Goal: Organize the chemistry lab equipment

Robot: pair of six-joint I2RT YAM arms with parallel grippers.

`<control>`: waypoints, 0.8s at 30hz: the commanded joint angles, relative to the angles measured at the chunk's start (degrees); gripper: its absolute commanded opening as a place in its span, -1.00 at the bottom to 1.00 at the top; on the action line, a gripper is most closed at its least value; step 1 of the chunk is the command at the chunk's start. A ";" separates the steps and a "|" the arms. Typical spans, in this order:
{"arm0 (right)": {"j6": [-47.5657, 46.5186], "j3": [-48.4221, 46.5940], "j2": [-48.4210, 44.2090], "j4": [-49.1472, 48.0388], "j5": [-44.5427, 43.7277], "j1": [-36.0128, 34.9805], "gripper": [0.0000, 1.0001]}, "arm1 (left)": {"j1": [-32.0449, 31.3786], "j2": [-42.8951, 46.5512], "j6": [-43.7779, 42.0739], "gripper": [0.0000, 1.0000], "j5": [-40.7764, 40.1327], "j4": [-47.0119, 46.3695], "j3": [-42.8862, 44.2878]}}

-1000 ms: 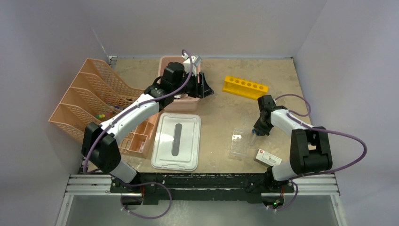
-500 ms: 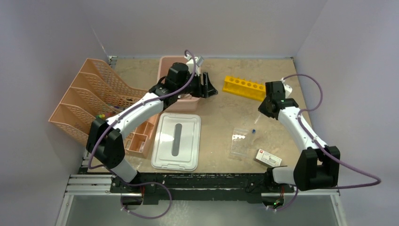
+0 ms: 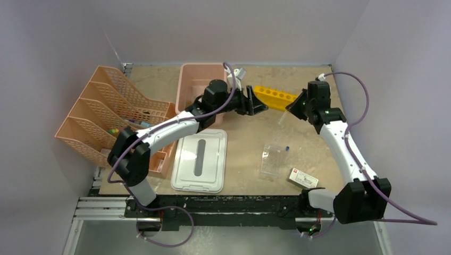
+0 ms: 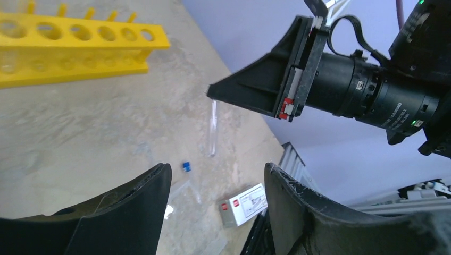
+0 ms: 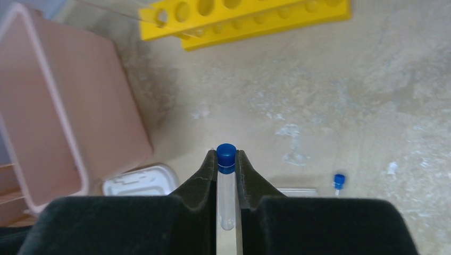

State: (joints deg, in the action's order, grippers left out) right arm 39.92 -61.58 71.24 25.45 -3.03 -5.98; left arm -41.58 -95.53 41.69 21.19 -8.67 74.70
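Note:
My right gripper point(image 3: 291, 109) is shut on a clear blue-capped vial point(image 5: 226, 175) and holds it in the air just right of the yellow holed tube rack point(image 3: 276, 97). In the top view the tube point(image 3: 284, 118) hangs below the fingers. It also shows in the left wrist view point(image 4: 213, 130) under the right gripper point(image 4: 213, 96). My left gripper point(image 3: 261, 108) is open and empty, stretched out beside the rack's left end. In its own view point(image 4: 218, 167) the rack point(image 4: 74, 48) lies upper left. A small blue-capped piece point(image 3: 287, 148) lies by a clear packet point(image 3: 274, 159).
The pink tub point(image 3: 183, 79) stands at the back behind the left arm. Its white lid point(image 3: 199, 159) lies in front. The peach mesh organizer point(image 3: 106, 111) fills the left side. A small white box with a red mark point(image 3: 304, 178) lies front right.
The right gripper rose from the table by the packet and moved back toward the rack with the vial. The left gripper swung right from over the pink tub to the rack's left end.

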 commanded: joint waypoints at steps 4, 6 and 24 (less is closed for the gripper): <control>5.41 -6.67 -3.22 -7.64 9.67 0.16 -0.85 | -4.59 -6.96 4.41 0.26 0.24 -16.91 2.70; 5.60 -7.15 -3.52 -8.03 11.89 0.19 -0.85 | -4.90 -8.21 3.31 0.26 0.07 -16.56 3.44; 4.61 -5.47 -5.16 -5.48 17.41 0.26 -0.82 | -5.18 -12.42 7.06 -0.79 4.37 -24.36 4.44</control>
State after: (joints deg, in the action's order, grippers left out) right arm 44.99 -66.76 67.53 20.29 12.14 -5.87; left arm -46.70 -108.18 49.28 24.12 -28.99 76.82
